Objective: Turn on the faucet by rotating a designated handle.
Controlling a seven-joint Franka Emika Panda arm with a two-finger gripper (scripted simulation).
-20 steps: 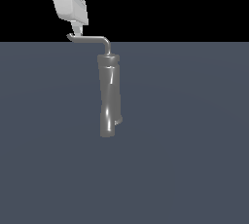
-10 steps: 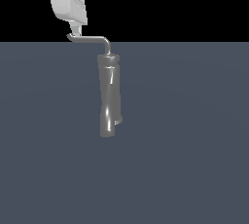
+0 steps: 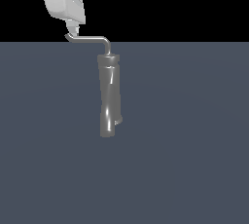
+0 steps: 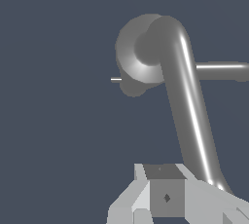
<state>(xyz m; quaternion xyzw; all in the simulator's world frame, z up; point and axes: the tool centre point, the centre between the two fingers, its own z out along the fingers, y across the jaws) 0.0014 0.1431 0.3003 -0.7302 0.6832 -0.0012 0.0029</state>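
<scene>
- Grey glossy faucet (image 3: 109,96): long axis upright, slightly kinked, standing on the slate floor (image 3: 194,145).
- Handle (image 3: 90,39): thin L-shaped rod running sideways off the faucet's top.
- Gripper (image 3: 71,27) at the handle's hooked tip; cannot tell whether clamped or apart.

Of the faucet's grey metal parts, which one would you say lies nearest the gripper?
The handle, the thin L-shaped rod on top of the faucet. Its hooked tip sits right under the gripper, while the short stub is low on the cylinder, far away.
</scene>
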